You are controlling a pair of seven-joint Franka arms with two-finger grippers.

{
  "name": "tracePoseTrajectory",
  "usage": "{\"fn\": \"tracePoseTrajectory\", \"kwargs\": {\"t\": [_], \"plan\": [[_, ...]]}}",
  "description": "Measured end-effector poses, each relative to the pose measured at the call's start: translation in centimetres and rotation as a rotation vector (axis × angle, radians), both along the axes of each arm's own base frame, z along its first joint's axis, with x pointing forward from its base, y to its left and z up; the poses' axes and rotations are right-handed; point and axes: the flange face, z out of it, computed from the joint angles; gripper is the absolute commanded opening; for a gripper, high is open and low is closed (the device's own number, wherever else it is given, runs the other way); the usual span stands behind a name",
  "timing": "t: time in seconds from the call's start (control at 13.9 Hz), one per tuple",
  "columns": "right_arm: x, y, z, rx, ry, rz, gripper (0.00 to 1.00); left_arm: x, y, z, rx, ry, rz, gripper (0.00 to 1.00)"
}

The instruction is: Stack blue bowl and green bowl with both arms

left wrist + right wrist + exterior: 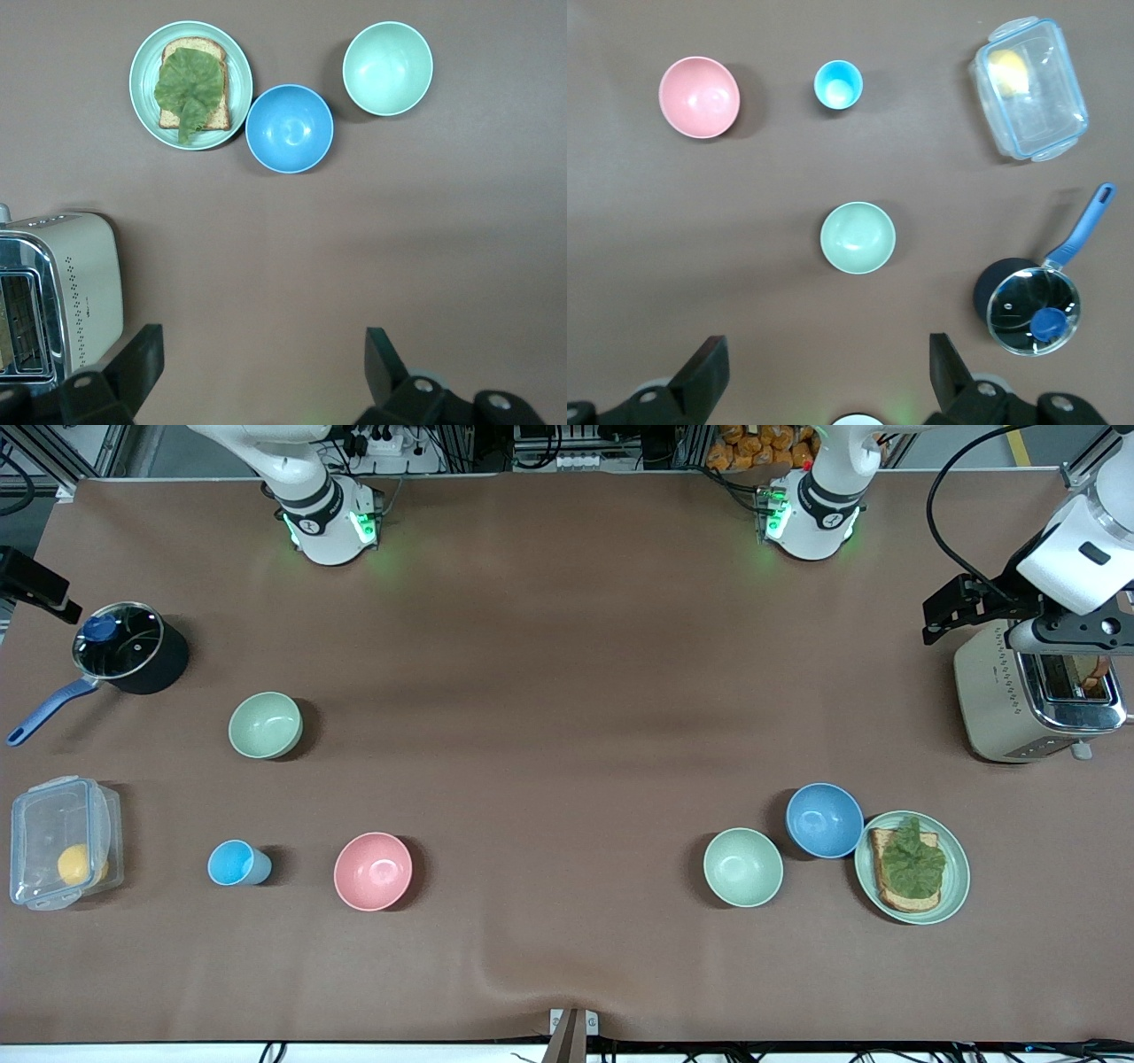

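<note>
The blue bowl (824,820) stands upright toward the left arm's end of the table, between a mint bowl (742,866) and a plate of toast; it also shows in the left wrist view (289,127). The sage green bowl (266,725) stands upright toward the right arm's end, also seen in the right wrist view (858,237). My left gripper (259,365) is open and empty, high up beside the toaster (1032,691). My right gripper (828,367) is open and empty, high over the table near its own base, partly in the front view.
A pink bowl (373,871), a light-blue cup (235,863), a clear lidded box (62,841) and a lidded pot (128,646) lie toward the right arm's end. A green plate (955,886) with toast and lettuce touches the blue bowl.
</note>
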Motion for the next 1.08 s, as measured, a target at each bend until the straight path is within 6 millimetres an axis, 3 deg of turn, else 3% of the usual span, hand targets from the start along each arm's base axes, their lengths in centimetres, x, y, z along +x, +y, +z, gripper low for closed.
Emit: {"fn": "tracePoseTrajectory", "kwargs": {"t": [0.72,1.08], "plan": [[0.1,0.3,-0.3,0.022,0.006,0.004,1.0,0.0,0.1,0.0,0.0,0.001,-0.001,1.0],[0.1,0.2,-0.6,0.022,0.012,0.003,1.0,0.6,0.1,-1.2,0.007,0.021,-0.004,1.0]]}}
